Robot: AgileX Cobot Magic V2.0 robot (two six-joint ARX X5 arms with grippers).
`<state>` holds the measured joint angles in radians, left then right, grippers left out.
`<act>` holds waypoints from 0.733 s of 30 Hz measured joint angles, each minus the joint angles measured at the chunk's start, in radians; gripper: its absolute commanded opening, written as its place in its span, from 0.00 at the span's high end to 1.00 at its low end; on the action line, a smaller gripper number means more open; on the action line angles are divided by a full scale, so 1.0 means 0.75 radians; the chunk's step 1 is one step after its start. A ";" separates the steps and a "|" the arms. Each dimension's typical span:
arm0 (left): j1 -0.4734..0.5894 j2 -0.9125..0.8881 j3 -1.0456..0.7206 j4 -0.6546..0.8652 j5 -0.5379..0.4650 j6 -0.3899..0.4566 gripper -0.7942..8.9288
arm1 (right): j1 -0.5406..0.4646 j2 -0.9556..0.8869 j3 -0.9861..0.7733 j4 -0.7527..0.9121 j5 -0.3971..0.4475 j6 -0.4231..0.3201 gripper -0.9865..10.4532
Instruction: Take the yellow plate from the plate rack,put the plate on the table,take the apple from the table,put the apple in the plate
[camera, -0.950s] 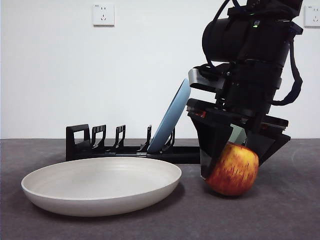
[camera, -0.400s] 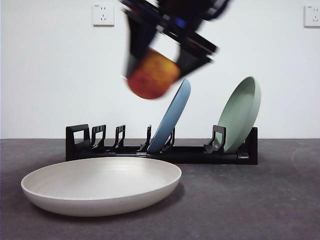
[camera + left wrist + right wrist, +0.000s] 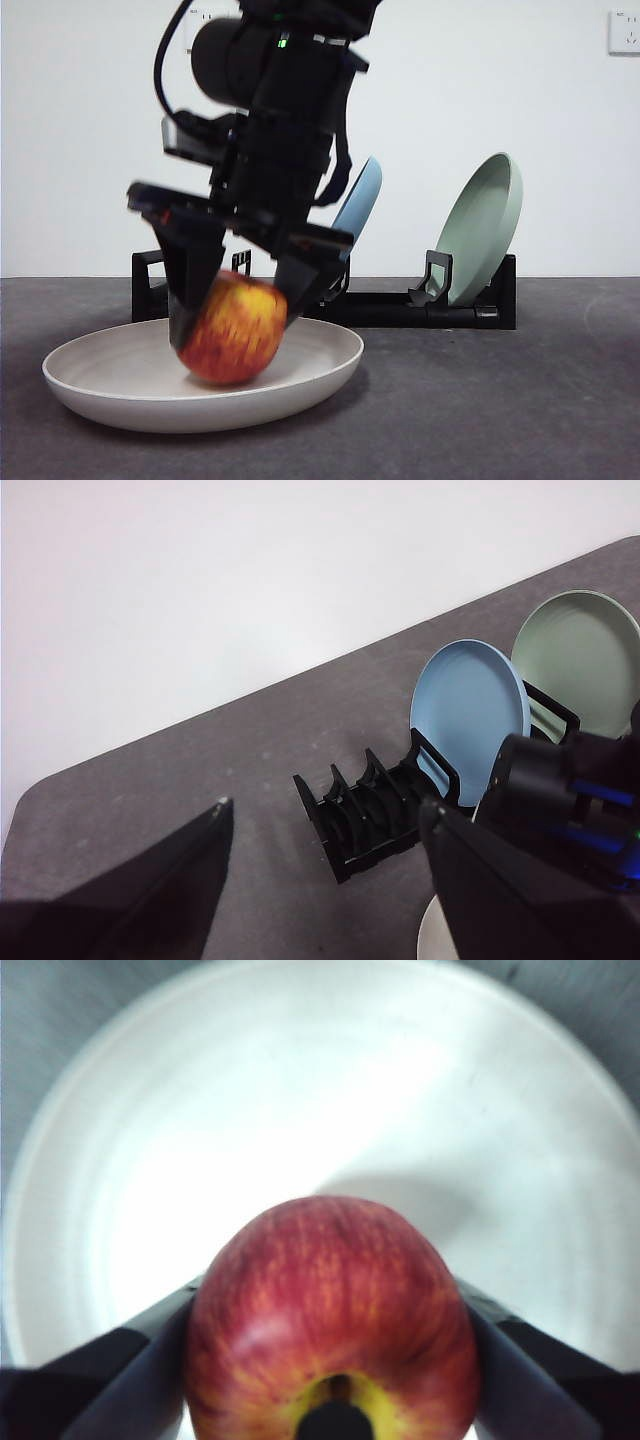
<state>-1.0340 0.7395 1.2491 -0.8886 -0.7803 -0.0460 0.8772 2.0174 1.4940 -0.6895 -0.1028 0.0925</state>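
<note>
Dark grey table (image 3: 520,420) runs back to a white wall. Directly beneath the right gripper (image 3: 232,325) lies the yellow plate (image 3: 110,395), and the apple (image 3: 233,330) pinched between its two black jaws sits low inside the bowl, at or just above the floor; contact cannot be confirmed. Release needs only a straight opening. Behind the gripper stands the plate rack (image 3: 395,305) holding a light blue plate (image 3: 362,200) and a sage green plate (image 3: 485,225), clear of the path. Farther off, the left gripper (image 3: 320,880) waits with jaws spread wide, empty.
</note>
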 measured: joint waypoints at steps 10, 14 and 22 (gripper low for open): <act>0.000 -0.001 0.000 -0.012 0.000 -0.001 0.60 | 0.002 0.005 0.003 -0.001 0.000 -0.004 0.49; 0.000 -0.001 0.000 -0.022 0.000 0.000 0.60 | 0.003 0.005 0.003 -0.005 -0.001 -0.005 0.50; 0.000 0.016 0.000 -0.018 0.000 0.000 0.60 | 0.004 -0.059 0.004 -0.064 0.000 -0.015 0.50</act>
<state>-1.0340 0.7517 1.2491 -0.9024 -0.7803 -0.0460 0.8799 1.9732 1.4967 -0.7376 -0.1028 0.0811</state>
